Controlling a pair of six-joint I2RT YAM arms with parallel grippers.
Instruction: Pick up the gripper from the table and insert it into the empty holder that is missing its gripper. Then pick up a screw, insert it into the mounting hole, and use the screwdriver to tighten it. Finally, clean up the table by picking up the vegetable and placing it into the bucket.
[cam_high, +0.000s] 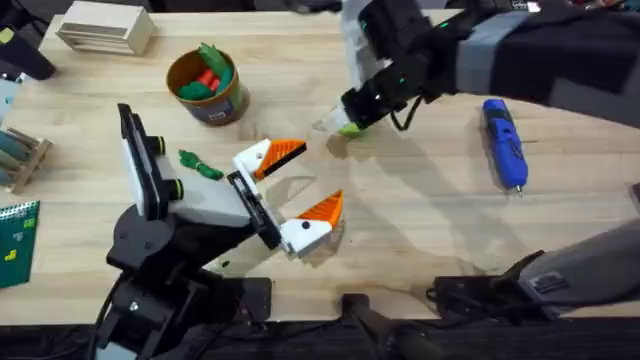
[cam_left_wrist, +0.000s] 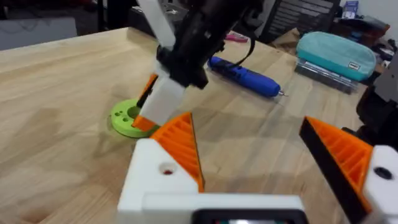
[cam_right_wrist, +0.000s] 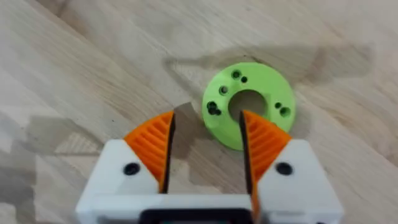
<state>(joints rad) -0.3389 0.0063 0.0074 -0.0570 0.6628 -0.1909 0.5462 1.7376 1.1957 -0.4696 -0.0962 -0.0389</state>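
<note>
My right gripper (cam_right_wrist: 206, 144) hangs open over the green disc (cam_right_wrist: 249, 102), left gripper (cam_high: 303, 187) open, both pads fitted. Screwdriver (cam_high: 504, 142) untouched; vegetable (cam_high: 200, 163) outside bucket (cam_high: 207, 85): screwing, cleanup remain.

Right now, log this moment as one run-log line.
right gripper: open, over green disc | left gripper: open, idle | screwdriver: on table | vegetable: not binned
</note>
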